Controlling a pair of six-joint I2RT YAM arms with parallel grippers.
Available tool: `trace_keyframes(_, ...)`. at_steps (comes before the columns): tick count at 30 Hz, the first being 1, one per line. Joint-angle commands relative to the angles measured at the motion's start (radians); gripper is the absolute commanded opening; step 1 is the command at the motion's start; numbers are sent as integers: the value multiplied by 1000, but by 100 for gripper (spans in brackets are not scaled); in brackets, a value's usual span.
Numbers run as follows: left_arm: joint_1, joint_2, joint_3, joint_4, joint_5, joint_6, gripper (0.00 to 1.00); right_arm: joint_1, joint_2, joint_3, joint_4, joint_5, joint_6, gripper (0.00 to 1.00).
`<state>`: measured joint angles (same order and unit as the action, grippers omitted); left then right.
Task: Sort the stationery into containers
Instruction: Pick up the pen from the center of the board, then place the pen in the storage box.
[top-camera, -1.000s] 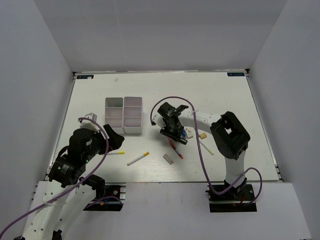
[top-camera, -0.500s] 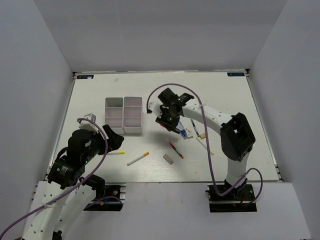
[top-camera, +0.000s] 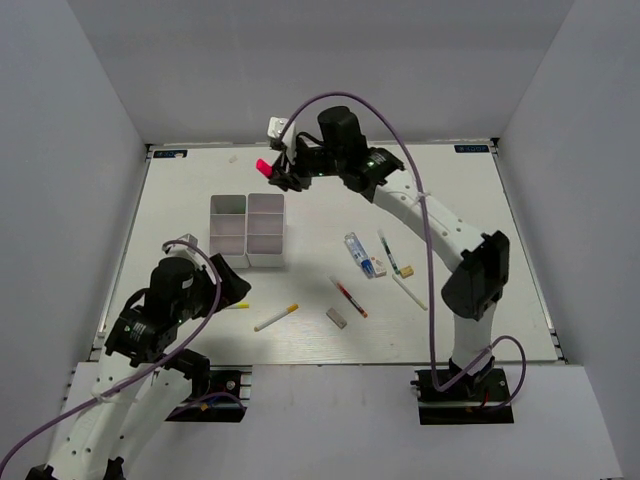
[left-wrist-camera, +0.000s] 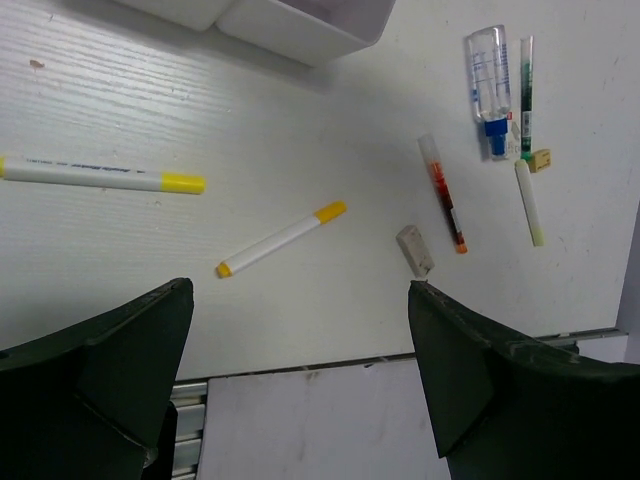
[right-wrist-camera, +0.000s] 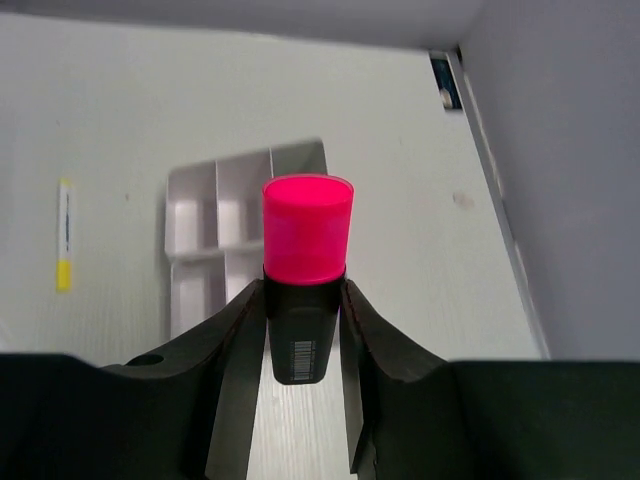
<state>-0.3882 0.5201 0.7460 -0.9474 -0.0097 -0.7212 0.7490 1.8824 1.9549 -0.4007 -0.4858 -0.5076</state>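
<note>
- Highlighter (right-wrist-camera: 307, 230), pink-capped, sits clamped between the narrow fingers of the right gripper (right-wrist-camera: 303, 300), with its cap poking past the tips.
- A second ago that gripper was low among the loose pens. Now it is raised, and the white organizer (right-wrist-camera: 240, 158) lies beyond and below the fingertips.
- Pick looks done; the drop remains.
- Left gripper (left-wrist-camera: 300, 290) is spread wide and empty, with a yellow-tipped pen (left-wrist-camera: 280, 238) ahead between its fingers.

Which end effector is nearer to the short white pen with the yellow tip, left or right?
Left. The left end effector hovers just beside the short pen; the right end effector, holding the pink highlighter, is away at the organizer's far side.
</note>
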Motion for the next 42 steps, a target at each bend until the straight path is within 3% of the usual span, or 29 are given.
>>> trace_keyframes(1,2,-37,-2,-37,13,-40,97,26,121,56,270,-210,49,0)
trace_keyframes(5,11,-46,16,-77,-6,-49,97,46,230,154,429,-244,138,0)
trace_keyframes(9,11,-68,16,-112,-15,-58,97,53,316,131,696,-313,249,0)
trace_keyframes(13,11,-77,7,-113,-15,-79,97,65,375,118,838,-318,296,0)
trace_keyframes(23,11,-77,16,-142,-24,-89,97,78,515,177,827,-281,253,0)
trace_keyframes(33,11,-49,26,-151,-24,-89,97,81,578,193,841,-120,204,0)
trace_keyframes(35,11,-49,26,-151,-15,-89,97,79,581,191,838,-112,202,5)
trace_keyframes(38,11,-49,16,-151,-15,-109,97,75,564,152,839,-123,205,27)
trace_keyframes(39,11,-49,7,-151,-15,-119,97,72,560,141,844,-134,202,40)
trace_keyframes(42,11,-2,7,-174,-36,-181,97,72,509,67,861,-168,205,56)
